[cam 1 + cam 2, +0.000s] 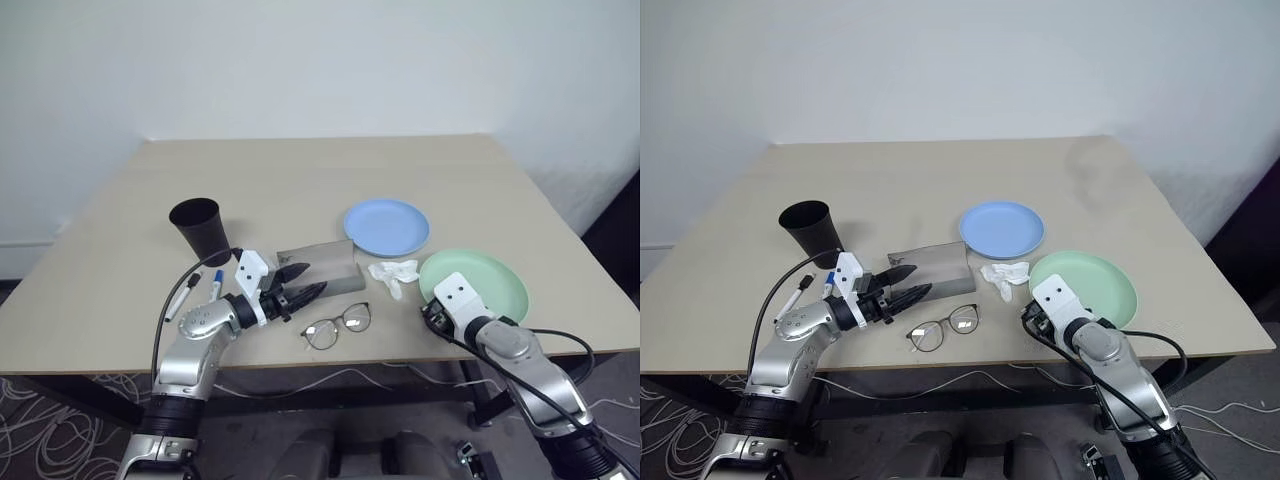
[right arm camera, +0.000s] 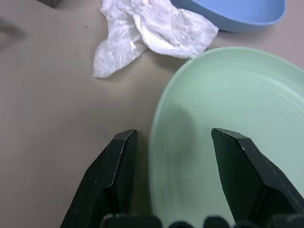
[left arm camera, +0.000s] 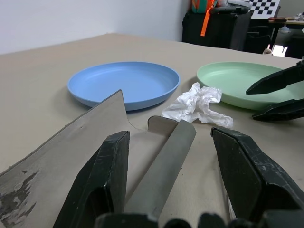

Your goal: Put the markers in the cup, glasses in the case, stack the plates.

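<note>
- Nearest the camera in the head views, the right gripper (image 2: pixel 164 183) sits at the near right of the table (image 1: pixel 300 180), jaws spread wide and empty, straddling the near-left rim of the mint green plate (image 1: pixel 490 280): one finger over the bare tabletop, the other over the plate's inner slope.
- That plate looks light, stiff and smooth, so it could skate away if pushed. I judge the thin raised rim the only real purchase, pinched at about 7 o'clock where the jaws already stand.
- Light blue plate (image 1: pixel 387 226) lies at about 11 o'clock from the green one, apart from it, with the crumpled white tissue (image 1: pixel 393 274) between them. It is soft and could snag a sliding plate.
- Left gripper (image 1: pixel 297 284) has its jaws parted and holds nothing; its fingertips reach the near-left end of the grey case (image 1: pixel 330 265), whose flap stands open in the left wrist view. The case looks leather-like and smooth, peeling in places, with a floppy lid.
- Glasses (image 1: pixel 336 327) lie just toward 6 o'clock from the case, near the table's front edge. Thin wire and clear lenses look fragile; the bridge or a temple seems the safest hold.
- Black cup (image 1: pixel 199 227) stands upright at 9 o'clock from the case. It is light and tapered, so probably easy to tip.
- Markers (image 1: pixel 217 278) lie just toward 6 o'clock from the cup, slim and likely to roll; grasp mid-barrel.
</note>
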Tool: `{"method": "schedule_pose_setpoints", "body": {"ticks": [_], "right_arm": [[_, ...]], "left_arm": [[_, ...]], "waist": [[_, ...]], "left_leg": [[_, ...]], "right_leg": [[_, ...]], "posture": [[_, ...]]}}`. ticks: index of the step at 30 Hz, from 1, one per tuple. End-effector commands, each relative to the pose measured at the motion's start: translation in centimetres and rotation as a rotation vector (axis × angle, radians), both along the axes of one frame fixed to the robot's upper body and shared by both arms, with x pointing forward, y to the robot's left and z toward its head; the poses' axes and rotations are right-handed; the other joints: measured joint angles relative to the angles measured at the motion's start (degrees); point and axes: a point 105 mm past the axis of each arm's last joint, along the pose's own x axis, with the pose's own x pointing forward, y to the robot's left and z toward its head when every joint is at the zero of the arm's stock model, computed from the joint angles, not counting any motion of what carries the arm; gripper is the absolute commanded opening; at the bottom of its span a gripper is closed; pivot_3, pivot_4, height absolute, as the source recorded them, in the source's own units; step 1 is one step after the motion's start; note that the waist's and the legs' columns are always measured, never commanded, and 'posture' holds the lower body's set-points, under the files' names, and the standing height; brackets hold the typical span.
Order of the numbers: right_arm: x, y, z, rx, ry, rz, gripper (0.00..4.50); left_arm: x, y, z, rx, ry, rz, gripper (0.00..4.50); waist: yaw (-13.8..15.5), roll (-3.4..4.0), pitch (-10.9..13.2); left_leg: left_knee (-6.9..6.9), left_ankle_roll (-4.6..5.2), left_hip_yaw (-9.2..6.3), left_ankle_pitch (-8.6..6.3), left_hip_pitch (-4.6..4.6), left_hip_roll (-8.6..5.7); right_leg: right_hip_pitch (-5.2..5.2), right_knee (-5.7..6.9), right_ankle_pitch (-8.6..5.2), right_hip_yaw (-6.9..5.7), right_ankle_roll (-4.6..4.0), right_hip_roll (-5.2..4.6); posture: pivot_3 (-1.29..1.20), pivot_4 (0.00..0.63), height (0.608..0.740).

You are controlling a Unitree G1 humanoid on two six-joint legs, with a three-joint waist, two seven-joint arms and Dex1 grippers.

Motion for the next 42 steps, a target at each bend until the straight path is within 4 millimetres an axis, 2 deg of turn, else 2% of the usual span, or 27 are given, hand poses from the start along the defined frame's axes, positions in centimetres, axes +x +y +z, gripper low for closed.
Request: {"method": "schedule_pose_setpoints", "body": {"ticks": [1, 9, 18, 23, 26, 29, 32, 37, 42], "right_arm": [[0.5, -0.2, 1.6, -0.059, -0.060, -0.001, 2.72], [0.9, -0.9, 2.0, -0.111, -0.081, -0.034, 0.02], [1.7, -2.0, 2.7, -0.165, -0.137, -0.083, 0.02], [3.5, -2.2, 4.8, -0.261, -0.280, 0.000, 0.02], [5.2, -2.1, 6.8, -0.294, -0.369, 0.089, 0.02], [6.6, -0.2, 8.5, -0.245, -0.421, 0.258, 0.02], [8.2, 1.6, 9.4, -0.190, -0.441, 0.399, 0.02], [10.9, 4.2, 9.1, -0.083, -0.408, 0.548, 0.02], [12.1, 6.2, 7.9, -0.030, -0.340, 0.649, 0.02]], "left_arm": [[0.0, -0.3, 1.5, -0.003, -0.058, -0.019, 2.85], [0.1, -0.3, 1.6, -0.001, -0.061, -0.015, 2.89], [0.3, -0.4, 1.5, -0.002, -0.064, -0.013, 2.89], [0.4, -0.3, 1.5, 0.000, -0.068, -0.010, 2.89], [0.5, -0.3, 1.6, 0.003, -0.071, -0.009, 2.89], [0.8, -0.3, 1.8, 0.003, -0.077, -0.006, 2.89], [1.1, -0.4, 1.8, 0.002, -0.081, -0.008, 2.89], [1.3, -0.7, 2.0, -0.002, -0.091, -0.012, 2.89], [1.1, -0.5, 2.1, -0.007, -0.102, 0.010, 2.89]], "waist": [[-0.02, 0.00, 0.00], [-0.02, -0.01, 0.00], [-0.02, -0.02, 0.00], [-0.06, -0.01, 0.01], [-0.21, -0.03, 0.02], [-0.30, -0.05, 0.04], [-0.50, -0.06, 0.05], [-0.58, -0.09, 0.04], [-0.42, -0.08, 0.04]], "left_leg": [[0.00, 0.00, 0.00, 0.00, 0.00, 0.00], [0.00, 0.00, 0.00, 0.00, 0.00, 0.00], [0.01, 0.00, -0.02, 0.00, 0.00, 0.00], [0.01, 0.00, -0.01, 0.00, 0.00, -0.01], [0.02, 0.00, -0.01, 0.00, 0.01, -0.01], [0.03, 0.00, -0.05, 0.00, 0.02, 0.00], [0.08, 0.00, -0.11, 0.00, 0.08, 0.02], [0.11, 0.02, -0.22, 0.02, 0.19, 0.01], [0.10, 0.03, -0.23, 0.05, 0.24, -0.01]], "right_leg": [[0.00, -0.01, 0.00, 0.01, 0.00, 0.01], [-0.01, 0.00, 0.00, 0.00, 0.00, 0.00], [0.07, 0.00, 0.00, -0.12, 0.00, -0.08], [0.04, -0.03, 0.00, -0.13, 0.00, -0.08], [0.04, -0.03, 0.00, -0.15, 0.00, -0.07], [0.08, -0.05, 0.00, -0.28, 0.00, -0.08], [0.20, -0.08, 0.01, -0.54, 0.01, -0.06], [0.40, -0.21, 0.02, -0.78, 0.02, -0.02], [0.37, -0.18, 0.09, -0.70, 0.14, 0.12]], "posture": [[0.00, 0.000, 0.737], [0.00, 0.000, 0.737], [0.00, 0.000, 0.737], [0.00, 0.000, 0.737], [0.00, 0.000, 0.737], [0.00, 0.000, 0.737], [0.00, 0.000, 0.737], [0.00, 0.000, 0.737], [0.00, 0.000, 0.737]]}}
